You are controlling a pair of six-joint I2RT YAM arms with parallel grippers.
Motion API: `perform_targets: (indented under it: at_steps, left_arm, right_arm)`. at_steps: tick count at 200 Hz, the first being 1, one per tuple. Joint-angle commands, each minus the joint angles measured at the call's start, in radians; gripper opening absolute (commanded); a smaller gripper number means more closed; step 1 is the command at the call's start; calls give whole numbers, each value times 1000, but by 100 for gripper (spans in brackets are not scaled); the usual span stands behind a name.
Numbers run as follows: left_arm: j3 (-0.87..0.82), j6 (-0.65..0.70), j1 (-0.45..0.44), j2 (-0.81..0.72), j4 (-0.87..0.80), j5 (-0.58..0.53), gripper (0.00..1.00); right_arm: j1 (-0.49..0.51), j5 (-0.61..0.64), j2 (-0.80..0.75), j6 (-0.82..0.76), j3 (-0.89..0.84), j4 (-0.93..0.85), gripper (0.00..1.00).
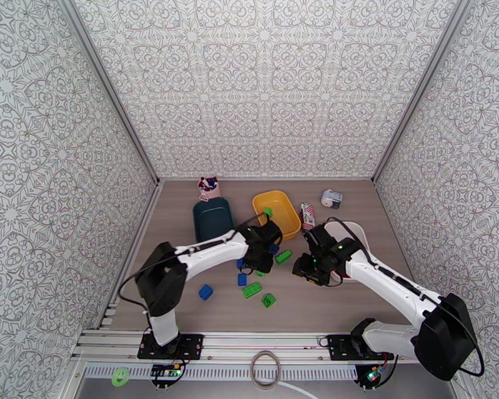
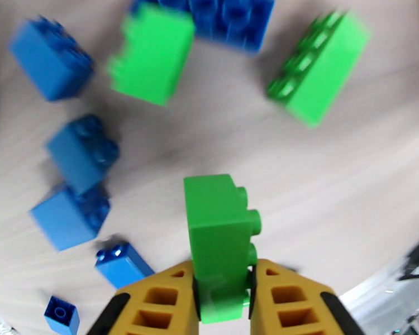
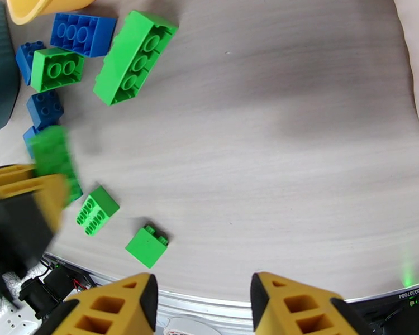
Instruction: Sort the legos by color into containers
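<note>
1. Top external, far left of the table: dark teal bin point(image 1: 213, 219) sits at 11 o'clock from the left gripper point(image 1: 257, 259). Pink-and-navy toy point(image 1: 209, 186) stands just beyond the bin's far rim.
2. Left gripper is over the loose legos point(image 1: 252, 289) at table centre. Left wrist view: clenched on a green brick point(image 2: 220, 230), pinched between the yellow fingers point(image 2: 287, 305). The brick's long axis runs 12-to-6, with studs facing 3 o'clock.
3. Around that brick, same view, all blurred: blue bricks point(image 2: 84, 152) spread from 10 down to 7 o'clock and a chunky green one point(image 2: 151, 51) at 11. A wide blue plate point(image 2: 226, 18) lies at 12. Long green brick point(image 2: 318, 68) at 1 o'clock, its long axis lying 1-to-7.
4. Yellow bin point(image 1: 286, 221) at 1 o'clock from the left gripper, with one green lego point(image 1: 267, 211) inside. Patterned packet point(image 1: 307, 215) stands just beside its right rim, between the yellow bin and the white bin point(image 1: 361, 230).
5. Right gripper point(image 1: 314, 268) is released: in the right wrist view its fingers are spread with bare table between. Two small green bricks point(image 3: 148, 247) lie at its 11 o'clock.
6. White bin is partly covered by the right arm. White-grey gadget point(image 1: 331, 199) is at the bin's 11 o'clock, near the back wall.
</note>
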Motion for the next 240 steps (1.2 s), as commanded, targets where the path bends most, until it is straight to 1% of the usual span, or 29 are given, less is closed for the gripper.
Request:
perform_targets:
  at_steps: [1, 20, 25, 28, 44, 71, 93, 108, 119, 131, 142, 153, 162, 176, 198, 219, 223, 240]
  left_arm:
    - [9, -31, 59, -62, 76, 96, 20]
    - [21, -57, 115, -76, 133, 164, 20]
    - [25, -66, 134, -76, 150, 166, 20]
    - [26, -70, 143, -76, 161, 198, 21]
    - [48, -99, 194, -58, 216, 251, 22]
    - [129, -145, 262, 18, 291, 327, 23]
    - [241, -164, 289, 109, 311, 360, 24]
    - [336, -161, 293, 182, 292, 371, 29]
    - [406, -156, 293, 231, 268, 375, 36]
    - [469, -152, 293, 270, 237, 365, 50]
    - [502, -149, 291, 283, 220, 356, 60]
    - [513, -143, 291, 278, 215, 347, 67]
    - [509, -136, 290, 266, 207, 336, 70]
    - [492, -122, 287, 239, 189, 317, 73]
    - [436, -94, 275, 167, 149, 257, 73]
    - [342, -79, 254, 73, 113, 178, 74]
    - [322, -77, 250, 53, 106, 140, 74]
    - [233, -74, 223, -25, 76, 63, 75]
  right_arm:
    - [-11, -1, 24, -18, 49, -9, 49]
    - [-12, -1, 40, -24, 75, -9, 49]
    - [-14, -1, 44, -25, 83, -9, 49]
    - [-14, 0, 45, -25, 86, -9, 49]
    - [-15, 0, 57, -27, 103, -8, 49]
    - [-17, 3, 66, -29, 133, -15, 49]
    - [-21, 9, 61, -28, 148, -26, 49]
    - [-23, 14, 57, -27, 154, -34, 49]
    - [-25, 16, 51, -28, 157, -41, 49]
    - [-27, 20, 45, -26, 158, -48, 49]
    - [-31, 25, 35, -25, 154, -54, 51]
    - [-30, 29, 24, -24, 148, -56, 52]
    - [-32, 31, 15, -23, 140, -57, 53]
    - [-31, 32, 7, -22, 128, -55, 55]
    - [-32, 28, 9, -33, 116, -51, 55]
    - [-32, 14, 28, -40, 114, -37, 55]
    - [-32, 10, 32, -40, 114, -33, 55]
    - [-32, -4, 58, -41, 120, -12, 55]
